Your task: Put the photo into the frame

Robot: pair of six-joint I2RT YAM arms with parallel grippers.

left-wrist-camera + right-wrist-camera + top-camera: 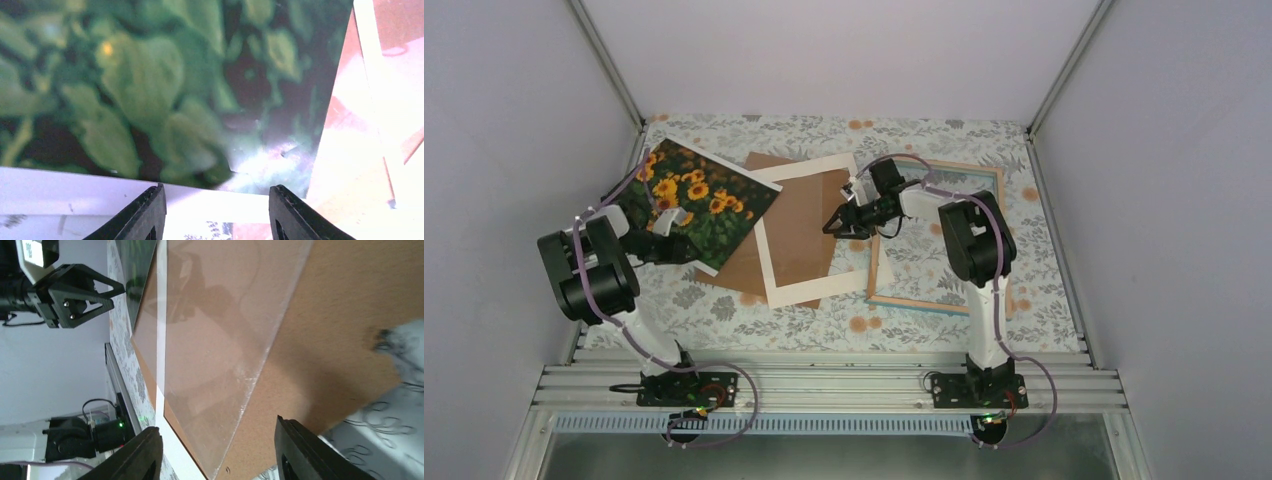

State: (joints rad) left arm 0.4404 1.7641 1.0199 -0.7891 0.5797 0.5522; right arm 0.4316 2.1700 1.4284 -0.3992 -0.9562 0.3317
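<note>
Above: left tool (682,247) part open at photo's (699,195) edge; right tool (832,227) part open over board (796,235), frame (924,303) behind it. Left wrist: photo edge just ahead of tips, ungripped. Right wrist: clear pane (220,340) ahead, nothing held. Likely step: grasping photo. Next: pinch edge, lift.

Blurred, glare-washed left wrist view

I look down on a table (1044,290) covered with a pale cloth (724,305) printed in grey leaves and small orange blossoms. Plain lilac-grey walls (824,50) close in the table on its far, left and right sides — a bare, box-like booth. Thin silver metal posts (605,60) rise from the table's two far corners. Along the table's near edge runs a ribbed aluminium rail (824,385). Soft, even light falls on the cloth.
</note>
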